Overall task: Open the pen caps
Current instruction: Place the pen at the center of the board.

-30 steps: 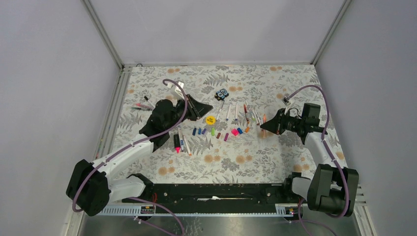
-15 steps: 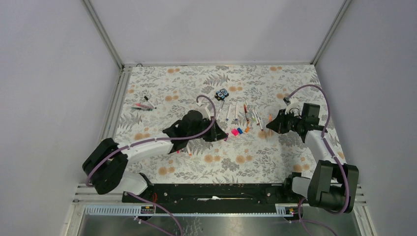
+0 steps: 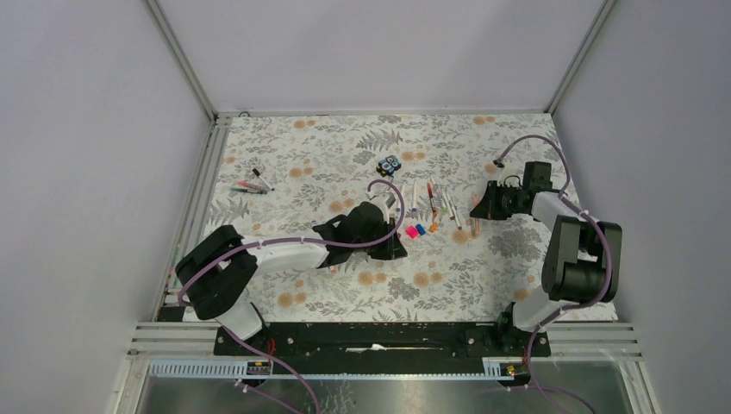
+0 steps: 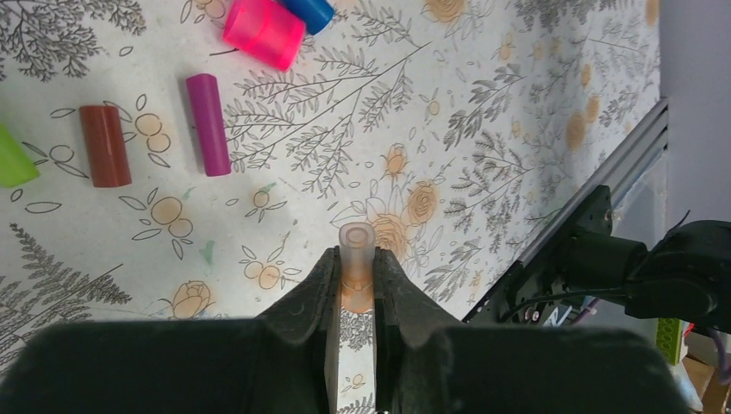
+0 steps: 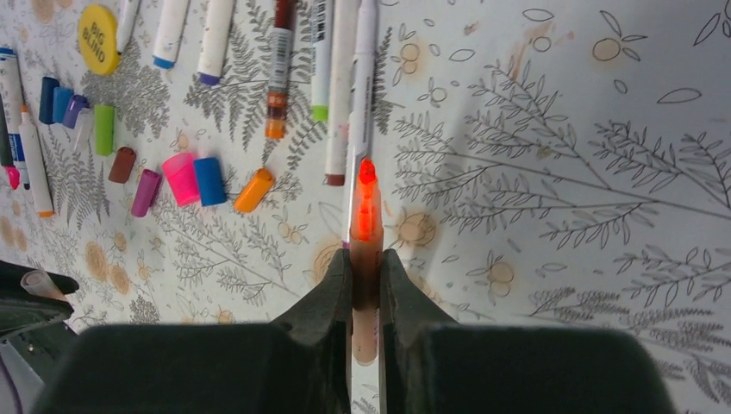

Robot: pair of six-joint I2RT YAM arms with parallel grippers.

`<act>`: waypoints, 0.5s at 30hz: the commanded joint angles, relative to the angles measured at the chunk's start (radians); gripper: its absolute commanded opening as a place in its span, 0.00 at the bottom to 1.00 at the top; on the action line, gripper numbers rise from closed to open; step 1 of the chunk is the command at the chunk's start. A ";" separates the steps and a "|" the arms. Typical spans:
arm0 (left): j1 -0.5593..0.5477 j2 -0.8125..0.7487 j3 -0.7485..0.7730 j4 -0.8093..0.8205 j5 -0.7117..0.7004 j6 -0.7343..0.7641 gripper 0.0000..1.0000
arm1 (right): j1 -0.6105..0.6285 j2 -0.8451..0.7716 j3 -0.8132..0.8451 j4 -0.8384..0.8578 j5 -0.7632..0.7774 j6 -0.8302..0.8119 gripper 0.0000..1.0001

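My left gripper [image 4: 355, 259] is shut on a clear, orange-tinted pen cap [image 4: 356, 238] and holds it just above the cloth; in the top view it [image 3: 393, 247] is near the loose caps. Loose caps lie nearby: pink [image 4: 264, 33], blue [image 4: 309, 10], purple [image 4: 209, 123], brown [image 4: 105, 145], green [image 4: 10, 157]. My right gripper [image 5: 365, 257] is shut on an uncapped orange pen [image 5: 365, 197], tip pointing away. In the top view it [image 3: 477, 208] is right of the row of pens [image 3: 431, 200]. More pens [image 5: 278, 60] lie in a row ahead.
A yellow disc [image 5: 98, 38] lies left of the pen row. A black-and-blue block [image 3: 389, 164] sits further back. Two or three pens [image 3: 250, 185] lie apart at the far left. An orange cap [image 5: 253, 191] lies by the pink and blue ones. A metal rail [image 4: 603, 181] borders the cloth.
My left arm came down to the loose caps, with the clear cap in it. My right gripper drew back and turned, still holding the orange pen.
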 commanded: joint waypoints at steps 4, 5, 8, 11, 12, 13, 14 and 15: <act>-0.007 0.008 0.028 0.017 -0.036 0.024 0.00 | -0.004 0.155 0.131 -0.113 -0.009 -0.019 0.14; -0.007 0.009 0.028 0.016 -0.036 0.025 0.00 | -0.004 0.164 0.134 -0.113 -0.008 -0.017 0.15; -0.007 0.016 0.034 0.018 -0.036 0.029 0.00 | -0.004 0.195 0.149 -0.113 -0.001 -0.002 0.19; -0.007 0.024 0.039 0.017 -0.030 0.029 0.00 | -0.004 0.224 0.164 -0.116 0.005 0.005 0.22; -0.008 0.025 0.039 0.017 -0.028 0.027 0.00 | -0.004 0.232 0.169 -0.122 0.005 0.003 0.23; -0.009 0.025 0.038 0.017 -0.028 0.027 0.00 | -0.004 0.235 0.171 -0.126 0.007 0.003 0.25; -0.009 0.023 0.037 0.017 -0.027 0.026 0.00 | -0.004 0.237 0.172 -0.126 0.010 0.003 0.27; -0.008 0.022 0.036 0.017 -0.029 0.026 0.00 | -0.004 0.239 0.173 -0.126 0.013 0.003 0.30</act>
